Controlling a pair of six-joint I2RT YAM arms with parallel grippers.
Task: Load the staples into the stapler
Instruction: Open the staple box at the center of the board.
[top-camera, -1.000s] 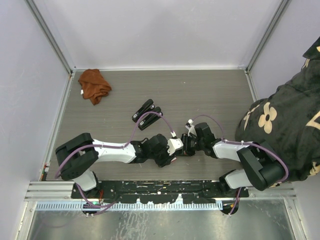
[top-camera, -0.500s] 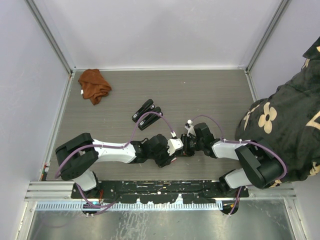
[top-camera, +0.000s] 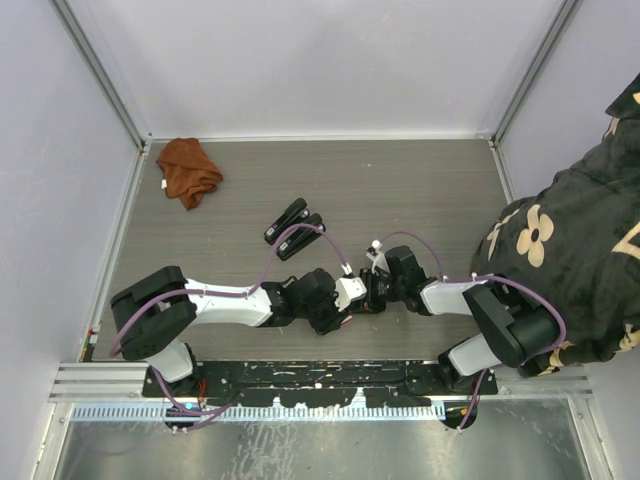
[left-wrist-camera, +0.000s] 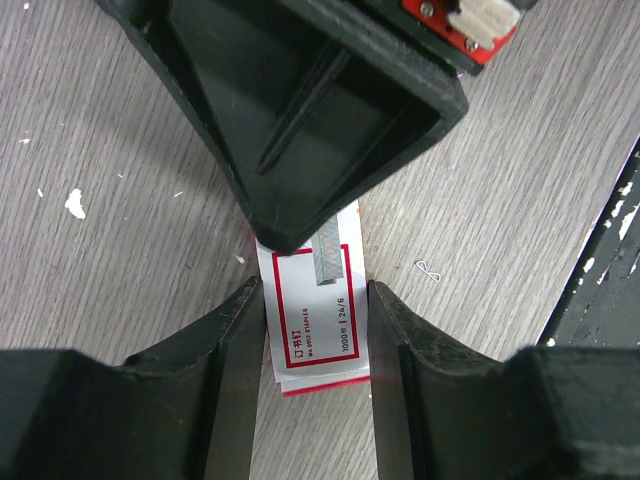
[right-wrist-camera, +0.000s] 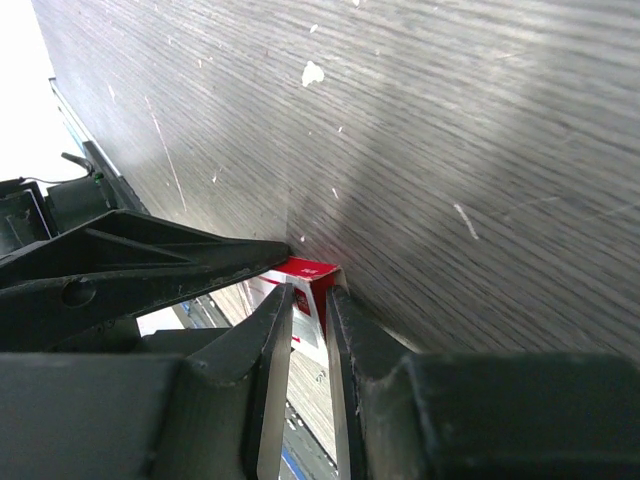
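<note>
- Red-and-white card of the staple box (left-wrist-camera: 318, 345) was seen clamped between the fingers of the left gripper (left-wrist-camera: 315, 300). It was held low over the table (top-camera: 430, 180), near the front edge and between the 2 arms.
- Over the last second, the right gripper (right-wrist-camera: 308, 295) had been edged slightly toward the left one in the overhead view. Neither jaw gap was seen to alter.
- The right jaws were set narrow, with the box's red far end caught between the tips. Whether the sleeve or an inner tray was pinched could not be told.
- 1 grey strip of the staples (left-wrist-camera: 330, 258) was exposed at that end, partly covered by a right finger. From this it was judged that the box was being worked open, with the strip yet to be drawn out.
- 2 black staplers (top-camera: 287, 219) were counted, lying side by side toward the middle of the table and well apart from the box. Neither was touched by a gripper, so loading was judged not to have begun.
- Also counted were 1 box, 1 rust-brown cloth (top-camera: 187, 170) near the far left corner and 1 loose staple (left-wrist-camera: 428, 268) on the wood beside the box. 1 person (top-camera: 570, 250) in a black floral garment was seen at the right edge.
</note>
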